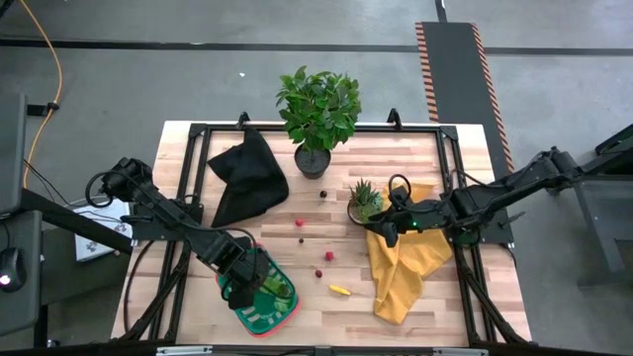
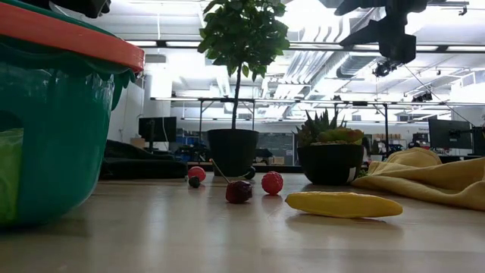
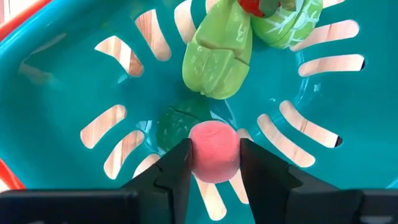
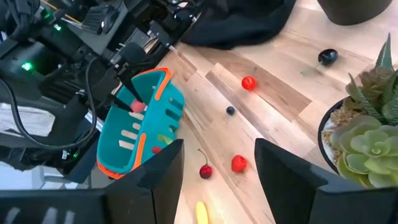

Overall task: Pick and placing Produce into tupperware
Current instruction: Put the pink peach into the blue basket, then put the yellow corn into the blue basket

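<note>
I read the task as partly done. My left tool (image 3: 214,163) hangs inside the shallow teal-green slotted plastic tupperware with the red rim (image 3: 56,81), fingers opening around a pink rounded toy piece (image 3: 214,151). Two pale green toy vegetables (image 3: 219,53) already lie in it. Left on the wooden surface (image 1: 415,158): yellow banana-shaped toy (image 1: 339,290), red pieces (image 1: 328,256). Right tool (image 4: 217,163) waits part open, empty, near the yellow cloth (image 1: 406,262).

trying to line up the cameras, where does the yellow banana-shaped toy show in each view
High view: the yellow toy lies on bare wood, between the tupperware and the yellow cloth.
Low view: it lies lower right, in front of the cloth.
Left wrist view: not in it.
Right wrist view: only its tip shows, at the bottom edge.
Shared landmark: the small spiky potted plant, behind it in the low view.
</note>
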`<move>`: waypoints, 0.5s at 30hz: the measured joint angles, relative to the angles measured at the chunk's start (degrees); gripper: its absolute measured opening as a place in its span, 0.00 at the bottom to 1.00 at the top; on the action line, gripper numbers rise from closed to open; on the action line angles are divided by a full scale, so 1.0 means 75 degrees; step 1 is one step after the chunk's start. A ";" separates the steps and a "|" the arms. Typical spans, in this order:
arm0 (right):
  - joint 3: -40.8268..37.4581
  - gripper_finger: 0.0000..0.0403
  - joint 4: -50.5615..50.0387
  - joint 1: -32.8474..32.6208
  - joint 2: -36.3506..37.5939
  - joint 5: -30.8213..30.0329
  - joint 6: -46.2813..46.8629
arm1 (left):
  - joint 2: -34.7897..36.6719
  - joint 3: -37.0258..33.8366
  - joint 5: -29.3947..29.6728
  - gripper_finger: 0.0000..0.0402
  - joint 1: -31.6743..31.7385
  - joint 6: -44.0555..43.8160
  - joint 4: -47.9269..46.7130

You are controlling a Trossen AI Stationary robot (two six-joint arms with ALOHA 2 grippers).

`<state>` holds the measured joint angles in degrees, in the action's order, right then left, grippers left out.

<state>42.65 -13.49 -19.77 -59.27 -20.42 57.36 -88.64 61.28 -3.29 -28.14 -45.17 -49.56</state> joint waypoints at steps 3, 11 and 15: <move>0.0000 0.47 0.0010 0.0000 0.0003 0.0058 -0.0101 | 0.0000 0.0000 -0.0015 0.37 0.0000 -0.0099 0.0034; 0.0000 0.47 0.0013 0.0000 0.0003 0.0383 -0.0256 | 0.0000 0.0000 -0.0324 0.56 0.0000 -0.0216 0.0039; 0.0000 0.47 0.0292 0.0003 0.0003 0.0965 -0.0509 | 0.0000 0.0192 -0.0733 0.56 0.0000 -0.0216 0.0017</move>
<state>42.65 -11.29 -19.75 -59.24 -13.18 53.54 -88.64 62.72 -8.79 -28.14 -46.78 -49.43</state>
